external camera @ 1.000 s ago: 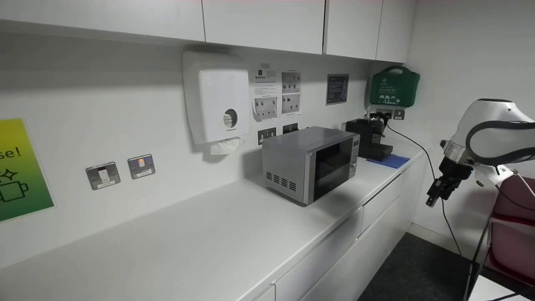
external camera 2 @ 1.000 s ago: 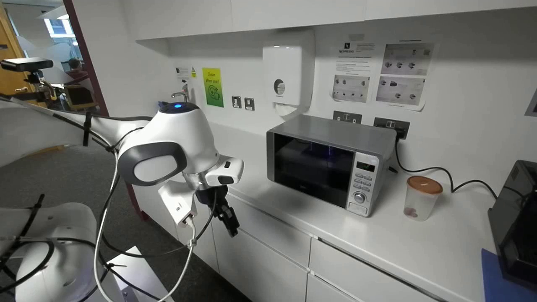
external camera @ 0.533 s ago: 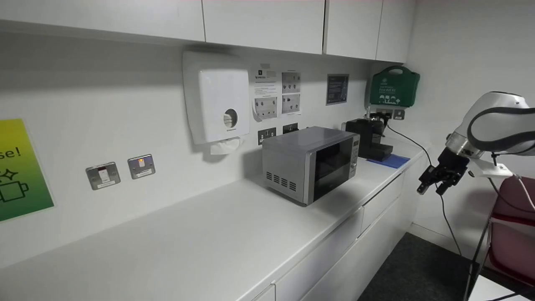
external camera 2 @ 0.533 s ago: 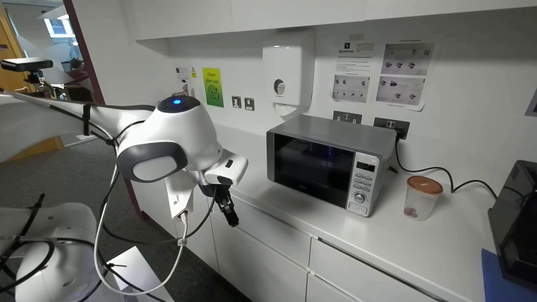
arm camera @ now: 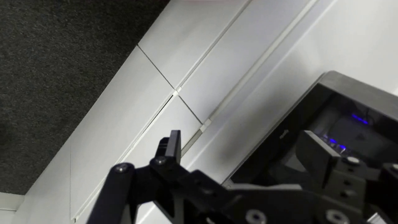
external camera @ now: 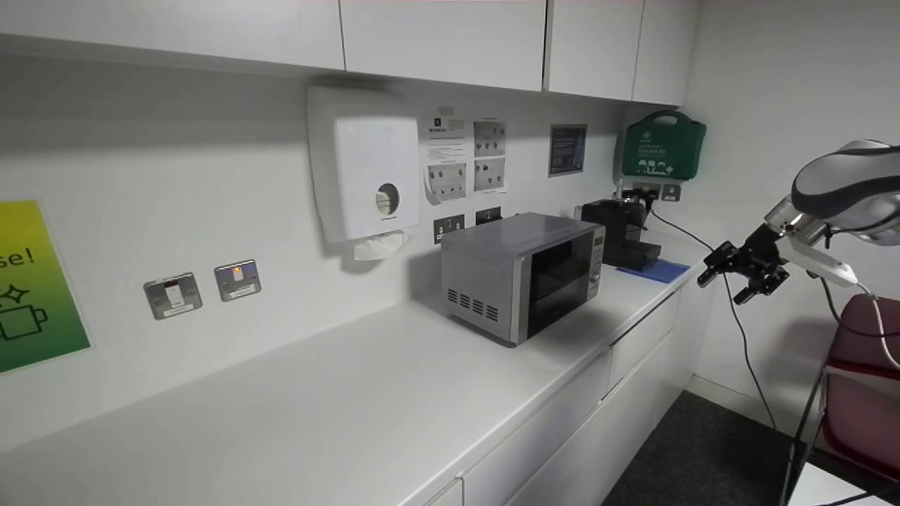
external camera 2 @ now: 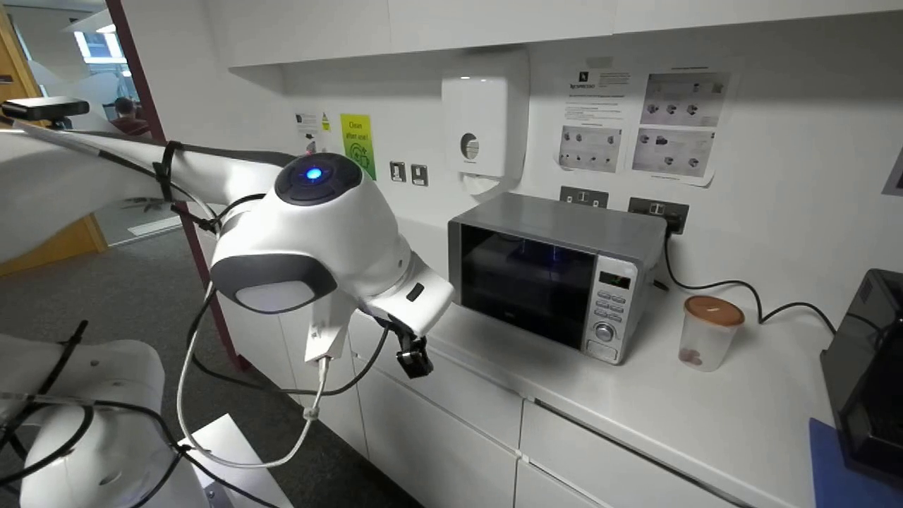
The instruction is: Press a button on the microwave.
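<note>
The grey-silver microwave (external camera: 481,274) stands on the counter in both exterior views, its dark glass window (external camera 2: 525,282) facing out. Its narrow control panel (external camera 2: 610,310) has a small display, several buttons and a round knob. My gripper (external camera: 723,287) is open and empty, in the air in front of the counter, apart from the microwave. In an exterior view the gripper (external camera 2: 415,360) is partly hidden by the wrist. In the wrist view the open fingers (arm camera: 242,137) are wide apart, with the microwave (arm camera: 351,85) behind the one at right. The gripper hides most of the control panel there.
A clear tub with an orange lid (external camera 2: 709,335) stands beside the microwave's panel end. A black machine (external camera: 615,232) on a blue cloth (external camera: 657,270) is farther along the counter (external camera: 337,400). A white dispenser (external camera 2: 487,116) hangs above. A red chair (external camera: 861,393) stands near the arm.
The gripper has stayed wide open. The arm has tilted the gripper up from pointing down toward the counter side, and the wrist has come closer to the microwave.
</note>
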### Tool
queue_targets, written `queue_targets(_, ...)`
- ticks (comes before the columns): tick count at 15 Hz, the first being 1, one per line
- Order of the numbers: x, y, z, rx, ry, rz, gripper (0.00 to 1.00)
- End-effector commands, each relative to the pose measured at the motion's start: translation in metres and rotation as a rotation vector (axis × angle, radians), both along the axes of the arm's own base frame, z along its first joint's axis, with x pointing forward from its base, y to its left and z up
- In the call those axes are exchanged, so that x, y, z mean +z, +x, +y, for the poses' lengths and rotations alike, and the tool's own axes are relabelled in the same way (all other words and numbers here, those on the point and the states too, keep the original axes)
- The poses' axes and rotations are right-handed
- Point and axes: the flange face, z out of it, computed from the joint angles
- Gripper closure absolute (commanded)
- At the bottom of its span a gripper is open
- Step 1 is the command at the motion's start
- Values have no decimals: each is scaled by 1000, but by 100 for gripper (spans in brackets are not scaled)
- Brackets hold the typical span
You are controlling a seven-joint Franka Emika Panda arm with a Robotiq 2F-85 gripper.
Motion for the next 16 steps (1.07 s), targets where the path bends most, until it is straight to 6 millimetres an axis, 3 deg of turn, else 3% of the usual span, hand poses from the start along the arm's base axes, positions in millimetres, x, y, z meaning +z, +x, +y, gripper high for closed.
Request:
queue_targets(1, 10, 11, -31, -176, 79, -55, 0)
queue_targets(8, 13, 33, -57, -510, 165, -234, 0)
queue_targets(16, 20, 51, -64, -873, 133, -495, 0)
